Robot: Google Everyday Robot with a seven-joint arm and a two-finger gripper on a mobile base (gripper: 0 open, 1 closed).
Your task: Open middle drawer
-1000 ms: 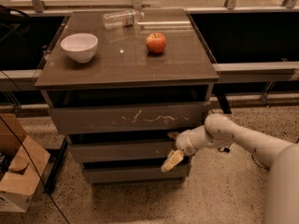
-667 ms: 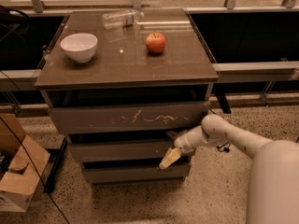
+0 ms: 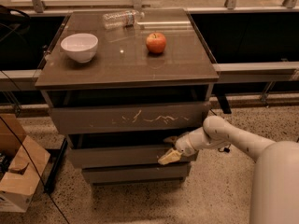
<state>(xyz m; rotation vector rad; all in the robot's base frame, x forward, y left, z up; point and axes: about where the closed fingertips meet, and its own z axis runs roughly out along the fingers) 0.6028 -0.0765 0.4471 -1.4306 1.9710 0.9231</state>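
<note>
The middle drawer (image 3: pixel 121 156) is the plain grey-brown front, second of three in the cabinet, below the scratched front (image 3: pixel 131 118). A dark gap shows above its top edge. My gripper (image 3: pixel 168 154) is at the right end of the middle drawer's front, against its upper edge. The white arm reaches in from the lower right. The gripper's pale tip lies over the drawer face.
On the cabinet top (image 3: pixel 182 64) stand a white bowl (image 3: pixel 79 46) and a red apple (image 3: pixel 156 42), and a clear plastic bottle (image 3: pixel 120 18) lies on its side. The lowest drawer front (image 3: pixel 131 174) is below. A cardboard box (image 3: pixel 18 171) and cables lie on the floor at left.
My gripper has shifted slightly left and down along the middle drawer's front. The things on the cabinet top have not moved.
</note>
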